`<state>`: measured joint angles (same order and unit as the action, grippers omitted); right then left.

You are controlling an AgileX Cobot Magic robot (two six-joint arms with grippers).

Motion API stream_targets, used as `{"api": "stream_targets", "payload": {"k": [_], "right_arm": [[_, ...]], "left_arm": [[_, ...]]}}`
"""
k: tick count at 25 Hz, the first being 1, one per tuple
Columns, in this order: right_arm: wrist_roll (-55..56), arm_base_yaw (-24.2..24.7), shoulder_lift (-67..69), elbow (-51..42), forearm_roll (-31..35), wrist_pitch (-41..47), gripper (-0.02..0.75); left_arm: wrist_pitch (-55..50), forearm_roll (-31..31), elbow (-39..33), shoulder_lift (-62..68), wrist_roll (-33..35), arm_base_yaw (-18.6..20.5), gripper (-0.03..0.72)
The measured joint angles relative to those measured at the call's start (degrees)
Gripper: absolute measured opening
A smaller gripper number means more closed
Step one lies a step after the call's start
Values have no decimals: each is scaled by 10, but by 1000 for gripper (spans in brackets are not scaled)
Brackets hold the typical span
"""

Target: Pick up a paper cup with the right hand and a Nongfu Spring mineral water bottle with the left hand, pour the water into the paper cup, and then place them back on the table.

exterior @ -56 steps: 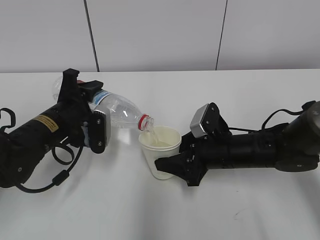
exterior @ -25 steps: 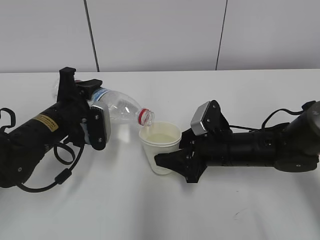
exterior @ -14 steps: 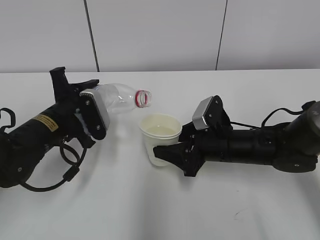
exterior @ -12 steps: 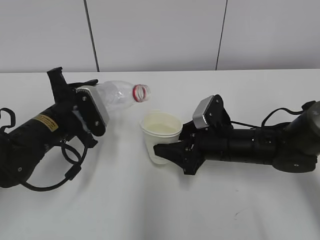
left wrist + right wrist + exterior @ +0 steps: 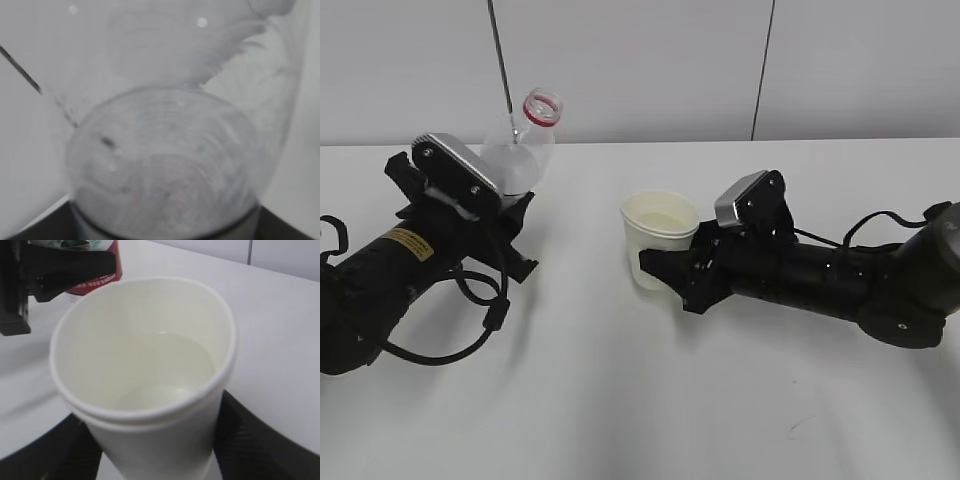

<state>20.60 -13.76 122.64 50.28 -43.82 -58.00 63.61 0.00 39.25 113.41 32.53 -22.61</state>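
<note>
Pouring looks finished; set-down step is next. Left gripper [image 5: 505, 205] clamps the bottle [image 5: 520, 150] upright, upper left of frame. Right gripper [image 5: 665, 268] clamps the paper cup [image 5: 658, 235], center, water [image 5: 175, 367] inside; whether it touches the tabletop [image 5: 640, 400] is unclear. Both need lowering, then release.

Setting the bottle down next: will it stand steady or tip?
The bottle still holds a good deal of water but is tall, so it is probably easy to tip. Its clear thin wall may flex under the left gripper. With no cap on the neck, a topple could spill the leftovers.
</note>
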Motion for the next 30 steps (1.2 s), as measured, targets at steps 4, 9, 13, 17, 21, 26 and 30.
{"api": "stream_targets", "payload": {"k": [4, 9, 13, 17, 21, 26, 30], "right_arm": [[-11, 0, 0, 0, 39, 0, 461], [-15, 9, 0, 0, 76, 0, 461], [-18, 23, 0, 0, 104, 0, 461], [-48, 32, 0, 0, 159, 0, 461], [-91, 36, 0, 0, 222, 12, 461], [-119, 36, 17, 0, 282, 17, 461], [-138, 36, 41, 0, 307, 12, 461]], "left_arm": [[0, -19, 0, 0, -85, 0, 344], [0, -42, 0, 0, -170, 0, 344], [0, -43, 0, 0, -228, 0, 344], [0, -43, 0, 0, -248, 0, 344], [0, -43, 0, 0, -250, 0, 344], [0, -47, 0, 0, -250, 0, 344], [0, -50, 0, 0, -251, 0, 344]]}}
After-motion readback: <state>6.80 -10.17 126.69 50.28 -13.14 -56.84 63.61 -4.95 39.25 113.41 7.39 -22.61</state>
